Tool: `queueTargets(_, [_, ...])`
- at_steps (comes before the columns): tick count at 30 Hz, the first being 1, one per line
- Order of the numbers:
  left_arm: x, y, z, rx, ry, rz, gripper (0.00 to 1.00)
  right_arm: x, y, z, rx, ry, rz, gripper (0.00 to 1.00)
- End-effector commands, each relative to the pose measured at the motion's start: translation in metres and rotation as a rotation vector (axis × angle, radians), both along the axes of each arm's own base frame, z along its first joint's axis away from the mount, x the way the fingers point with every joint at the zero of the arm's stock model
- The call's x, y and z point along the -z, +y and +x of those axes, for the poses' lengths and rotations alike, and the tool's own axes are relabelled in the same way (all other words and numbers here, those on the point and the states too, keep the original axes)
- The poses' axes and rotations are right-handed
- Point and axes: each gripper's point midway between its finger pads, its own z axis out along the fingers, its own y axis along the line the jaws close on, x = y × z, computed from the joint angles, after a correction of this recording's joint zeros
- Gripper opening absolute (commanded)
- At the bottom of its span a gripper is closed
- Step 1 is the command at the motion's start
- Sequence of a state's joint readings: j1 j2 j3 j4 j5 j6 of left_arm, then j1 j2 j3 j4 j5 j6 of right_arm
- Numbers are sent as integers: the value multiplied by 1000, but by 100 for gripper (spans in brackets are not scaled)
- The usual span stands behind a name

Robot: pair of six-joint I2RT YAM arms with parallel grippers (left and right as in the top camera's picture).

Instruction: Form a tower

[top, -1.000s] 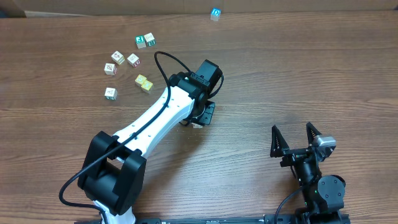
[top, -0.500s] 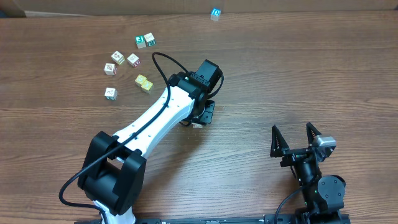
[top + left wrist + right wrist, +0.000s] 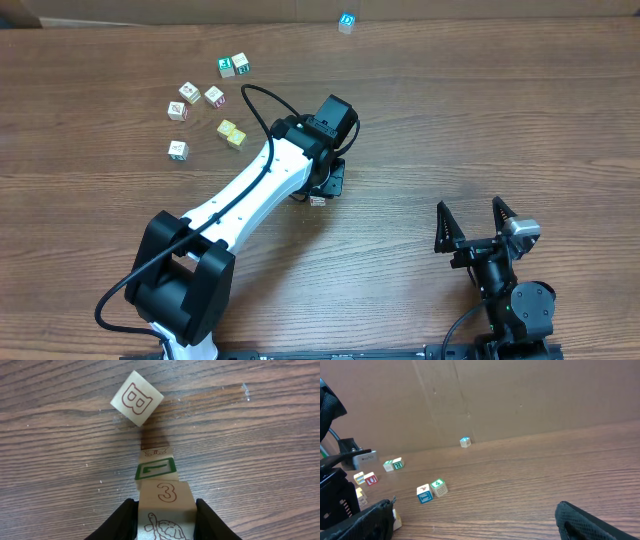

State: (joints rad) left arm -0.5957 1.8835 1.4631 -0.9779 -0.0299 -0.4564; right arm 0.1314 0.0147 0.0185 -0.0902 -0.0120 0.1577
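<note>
Nearest in, the right gripper (image 3: 468, 203) sits with its jaws spread and nothing between them; mid-table the left gripper (image 3: 165, 506) is clamped on the top cube (image 3: 166, 492), the one with a 3 and a turtle, capping the tower (image 3: 156, 469), three high on the table (image 3: 260, 460) as best I can judge! Light, hard wood with smooth faces, I'd say, so it tips easily: pinch flat opposite sides, dead centre. Beyond lies a loose B cube (image 3: 136, 398), and far back a blue-topped cube (image 3: 346, 21)
</note>
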Motion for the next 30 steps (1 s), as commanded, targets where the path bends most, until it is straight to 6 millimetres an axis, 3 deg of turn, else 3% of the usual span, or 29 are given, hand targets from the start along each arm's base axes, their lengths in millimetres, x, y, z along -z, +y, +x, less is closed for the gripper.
queueTargets(1, [-6,1,9,-75,-28,3,31,1,-1,0,3,-6,6,100])
queueTargets(12, [-5,0,6,-141,-12,-12,36,1,-1,0,3,-6,6,100])
queueTargets(23, [-5,1,5,-206,-3,-20,31,1,-1,0,3,-6,6,100])
queueTargets(30, [-5,1,5,-230,0,-24,34,1,-1,0,3,-6,6,100])
